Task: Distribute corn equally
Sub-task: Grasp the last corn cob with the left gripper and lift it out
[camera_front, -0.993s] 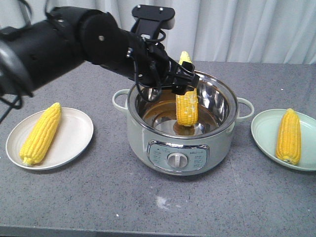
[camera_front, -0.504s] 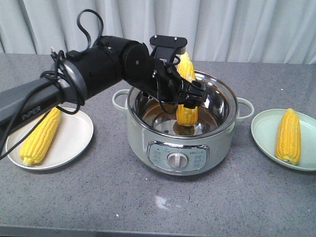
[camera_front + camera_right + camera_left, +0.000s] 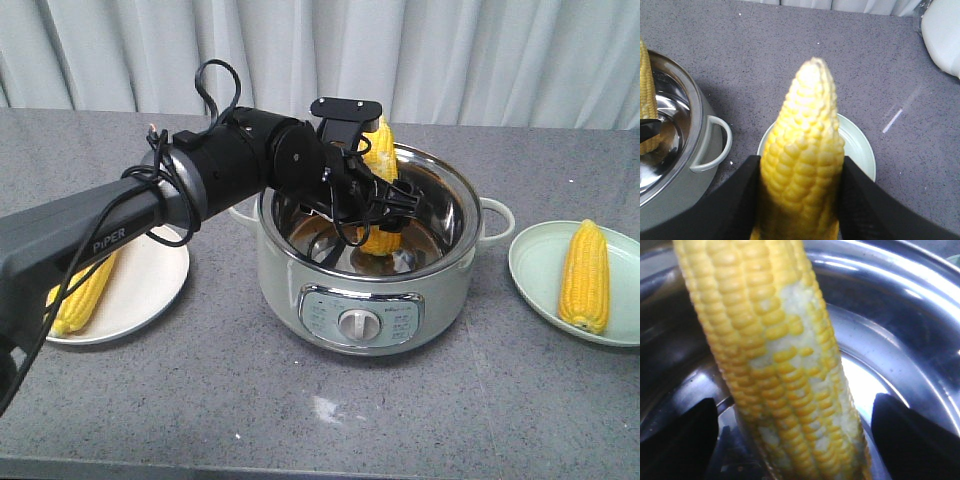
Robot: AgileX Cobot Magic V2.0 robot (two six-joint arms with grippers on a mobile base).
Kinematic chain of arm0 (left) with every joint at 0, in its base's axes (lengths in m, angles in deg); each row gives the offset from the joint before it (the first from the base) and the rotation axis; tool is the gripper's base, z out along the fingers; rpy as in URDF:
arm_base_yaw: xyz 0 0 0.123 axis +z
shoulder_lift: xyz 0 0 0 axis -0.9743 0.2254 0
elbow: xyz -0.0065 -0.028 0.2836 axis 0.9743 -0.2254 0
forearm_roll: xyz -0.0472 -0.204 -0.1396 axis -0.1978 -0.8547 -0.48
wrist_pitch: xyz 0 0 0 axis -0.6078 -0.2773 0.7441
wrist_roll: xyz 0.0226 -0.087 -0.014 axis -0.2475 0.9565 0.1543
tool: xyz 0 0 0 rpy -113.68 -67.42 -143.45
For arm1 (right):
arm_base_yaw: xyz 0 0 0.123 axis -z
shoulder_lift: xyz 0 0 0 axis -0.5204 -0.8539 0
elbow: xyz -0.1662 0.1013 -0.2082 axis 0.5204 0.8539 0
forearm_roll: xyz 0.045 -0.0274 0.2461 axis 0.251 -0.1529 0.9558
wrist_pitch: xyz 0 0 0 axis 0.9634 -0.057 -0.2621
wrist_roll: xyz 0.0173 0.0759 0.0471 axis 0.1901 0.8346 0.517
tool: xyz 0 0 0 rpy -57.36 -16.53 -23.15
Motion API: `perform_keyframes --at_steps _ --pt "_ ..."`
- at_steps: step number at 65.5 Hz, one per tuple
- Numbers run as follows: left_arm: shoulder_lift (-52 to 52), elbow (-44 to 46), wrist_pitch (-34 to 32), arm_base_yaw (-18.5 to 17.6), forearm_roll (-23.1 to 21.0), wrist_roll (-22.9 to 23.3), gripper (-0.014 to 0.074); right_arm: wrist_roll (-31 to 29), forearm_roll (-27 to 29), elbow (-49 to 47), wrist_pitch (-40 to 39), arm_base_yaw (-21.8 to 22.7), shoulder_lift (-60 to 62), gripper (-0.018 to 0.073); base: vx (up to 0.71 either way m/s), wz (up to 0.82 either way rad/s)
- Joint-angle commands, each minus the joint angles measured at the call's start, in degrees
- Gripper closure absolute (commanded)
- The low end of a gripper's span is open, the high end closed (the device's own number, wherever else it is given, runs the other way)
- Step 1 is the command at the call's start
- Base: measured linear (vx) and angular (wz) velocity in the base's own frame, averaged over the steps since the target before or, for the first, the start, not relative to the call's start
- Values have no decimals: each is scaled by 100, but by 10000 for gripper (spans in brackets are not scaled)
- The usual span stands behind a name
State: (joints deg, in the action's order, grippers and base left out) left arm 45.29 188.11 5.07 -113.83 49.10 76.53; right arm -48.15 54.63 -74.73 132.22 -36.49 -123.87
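The left gripper (image 3: pixel 384 205) reaches down into the steel pot (image 3: pixel 452 250) at the centre of the front view, on a black arm (image 3: pixel 230 165) that comes in from the left edge. Its jaws stand apart, one on each side of the upright cob (image 3: pixel 378 150), which stands almost vertical in the pot with its pointed tip above the back rim. In the left wrist view a strip of shiny pot wall shows between each dark finger and this cob, so the jaws bracket it without pressing on it.

The right gripper (image 3: pixel 801 170) shows only in its own wrist view, at bottom centre. Its two black fingers (image 3: pixel 737 200) lie tight against both sides of the gripped cob (image 3: pixel 805 145), whose tip points to the top of the frame. Behind it lies a pale green plate (image 3: pixel 860 145), with the pot's rim and handle at the left edge. This cob is raised well above the plate.

In the front view, the right-hand cob (image 3: pixel 585 275) lies lengthwise on the pale green plate (image 3: pixel 535 270) at the right edge. The left-hand cob (image 3: pixel 80 295) lies on a white plate (image 3: pixel 150 285) at the left, partly hidden by the arm. Pot and plates sit on a grey speckled table (image 3: pixel 200 400).
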Motion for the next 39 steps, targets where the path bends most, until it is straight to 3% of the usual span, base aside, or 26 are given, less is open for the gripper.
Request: perform_keyframes --at_steps 1,11,12,27,39 --pt "-327 195 -420 -23 -82 75 11 3 -128 -124 -361 26 128 373 0 0" --pt "-327 195 -506 -23 -82 75 32 3 -128 -124 -361 26 128 373 0 0" --pt "-327 195 -518 -23 -82 87 171 3 -128 -124 -361 26 128 373 0 0" --pt "-344 195 -506 -23 -82 87 363 3 -128 -124 -361 26 128 373 0 0" --pt "-440 195 -393 -23 -82 82 446 3 -128 -124 -361 26 128 373 0 0"
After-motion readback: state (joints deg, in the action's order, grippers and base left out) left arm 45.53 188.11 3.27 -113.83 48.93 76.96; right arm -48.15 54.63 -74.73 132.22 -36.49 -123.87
